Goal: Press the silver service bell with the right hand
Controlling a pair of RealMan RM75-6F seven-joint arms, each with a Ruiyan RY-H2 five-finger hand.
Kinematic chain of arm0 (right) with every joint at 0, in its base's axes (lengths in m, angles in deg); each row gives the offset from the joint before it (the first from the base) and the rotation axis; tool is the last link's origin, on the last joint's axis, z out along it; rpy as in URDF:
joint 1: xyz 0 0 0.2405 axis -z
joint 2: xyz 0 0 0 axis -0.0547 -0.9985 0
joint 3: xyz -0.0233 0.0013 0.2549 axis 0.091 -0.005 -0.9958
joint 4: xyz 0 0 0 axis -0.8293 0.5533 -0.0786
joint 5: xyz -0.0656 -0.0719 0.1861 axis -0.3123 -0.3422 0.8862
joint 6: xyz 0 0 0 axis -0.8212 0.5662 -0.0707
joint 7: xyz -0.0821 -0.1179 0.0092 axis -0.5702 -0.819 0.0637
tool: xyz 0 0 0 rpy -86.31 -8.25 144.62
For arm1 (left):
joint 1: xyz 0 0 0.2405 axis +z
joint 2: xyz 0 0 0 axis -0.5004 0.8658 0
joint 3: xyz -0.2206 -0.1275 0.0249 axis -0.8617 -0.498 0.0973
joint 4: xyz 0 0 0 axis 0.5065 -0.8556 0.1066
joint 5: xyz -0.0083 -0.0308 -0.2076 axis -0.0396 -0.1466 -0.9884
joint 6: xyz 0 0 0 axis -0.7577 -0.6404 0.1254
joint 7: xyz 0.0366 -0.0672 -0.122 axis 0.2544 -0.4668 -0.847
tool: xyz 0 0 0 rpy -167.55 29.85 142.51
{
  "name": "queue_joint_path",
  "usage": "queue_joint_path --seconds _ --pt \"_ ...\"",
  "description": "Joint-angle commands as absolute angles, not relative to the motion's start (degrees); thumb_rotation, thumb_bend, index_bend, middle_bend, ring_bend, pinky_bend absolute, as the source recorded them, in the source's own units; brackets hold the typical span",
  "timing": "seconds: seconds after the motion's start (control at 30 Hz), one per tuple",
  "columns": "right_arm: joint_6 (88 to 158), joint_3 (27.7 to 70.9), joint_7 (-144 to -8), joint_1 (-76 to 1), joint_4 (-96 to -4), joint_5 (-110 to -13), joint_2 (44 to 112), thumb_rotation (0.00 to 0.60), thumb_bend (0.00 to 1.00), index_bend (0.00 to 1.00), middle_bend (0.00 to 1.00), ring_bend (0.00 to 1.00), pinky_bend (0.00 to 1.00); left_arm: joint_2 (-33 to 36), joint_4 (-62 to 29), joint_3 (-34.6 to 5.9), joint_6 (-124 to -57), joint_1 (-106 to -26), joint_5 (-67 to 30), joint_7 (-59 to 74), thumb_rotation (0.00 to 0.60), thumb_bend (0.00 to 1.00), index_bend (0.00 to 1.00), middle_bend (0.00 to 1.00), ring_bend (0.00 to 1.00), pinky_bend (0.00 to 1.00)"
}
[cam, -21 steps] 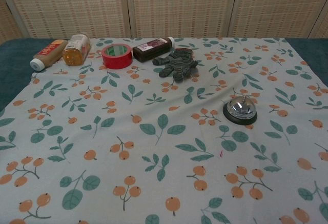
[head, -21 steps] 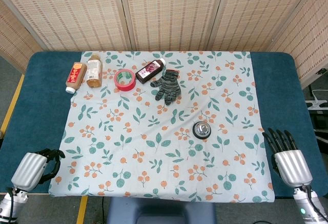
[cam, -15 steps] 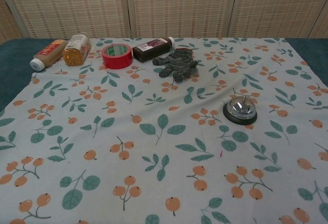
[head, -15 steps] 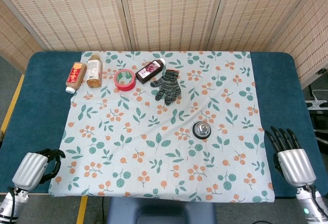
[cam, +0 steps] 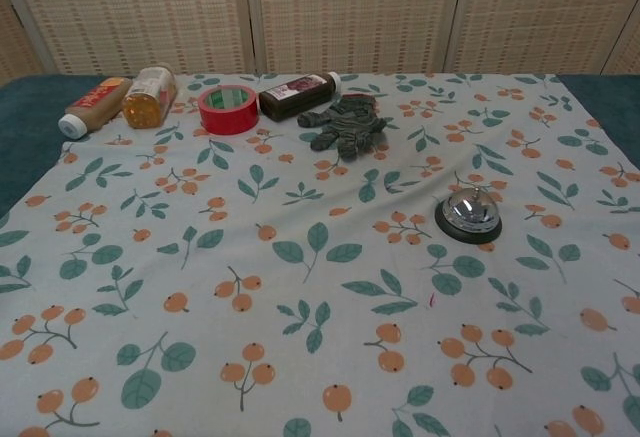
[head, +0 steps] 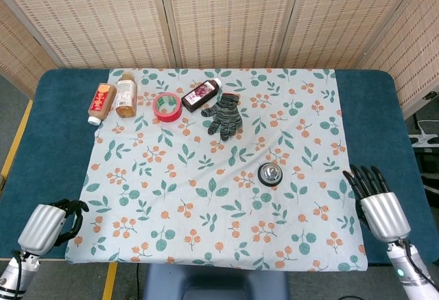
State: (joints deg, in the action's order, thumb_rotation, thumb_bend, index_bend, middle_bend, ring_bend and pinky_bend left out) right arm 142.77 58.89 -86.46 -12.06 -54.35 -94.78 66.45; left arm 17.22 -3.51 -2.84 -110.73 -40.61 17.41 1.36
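Observation:
The silver service bell (head: 270,174) on its black base sits on the floral cloth, right of centre; the chest view shows the bell (cam: 469,214) at mid right. My right hand (head: 376,202) hovers at the cloth's right edge, fingers stretched forward and apart, holding nothing, well to the right of and nearer than the bell. My left hand (head: 48,222) is at the near left corner over the blue table, fingers curled in with nothing in them. Neither hand shows in the chest view.
Along the far side of the cloth lie two bottles (head: 114,97), a red tape roll (head: 167,106), a dark bottle (head: 202,94) and a grey knitted glove (head: 225,115). The cloth (head: 171,190) has a raised crease near the bell. Blue table (head: 374,108) borders it.
My right hand has shifted left and slightly forward, from over the blue table to the cloth's right edge. The left hand and the bell have stayed put.

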Motion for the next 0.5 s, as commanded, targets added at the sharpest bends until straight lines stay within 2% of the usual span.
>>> queue_joint_path --seconds 0.03,0.23,0.37,0.5 --pt "138.34 58.04 -85.62 -16.22 -50.02 -96.06 69.84 0.6 0.75 0.0 0.0 0.0 0.0 17.28 -3.53 -2.81 -110.69 -40.72 17.58 0.95 0.6 0.56 0.45 0.56 0.51 0.73" --pt "129.22 56.19 -84.16 -23.13 -43.98 -94.29 74.91 0.6 0.79 0.0 0.0 0.0 0.0 17.46 -3.72 -2.3 -110.58 -40.95 18.49 0.32 0.6 0.56 0.45 0.56 0.51 0.73" --pt "124.52 56.56 -80.34 -26.76 -41.41 -94.18 77.75 0.6 0.87 0.0 0.0 0.0 0.0 17.6 -3.67 -2.42 -110.82 -40.85 18.24 -0.03 0.6 0.56 0.45 0.56 0.51 0.73" --pt "121.05 57.14 -79.04 -29.65 -37.81 -94.2 81.22 0.6 0.88 0.0 0.0 0.0 0.0 17.61 -3.46 -2.35 -110.74 -40.83 18.21 0.2 0.6 0.56 0.45 0.56 0.51 0.73"
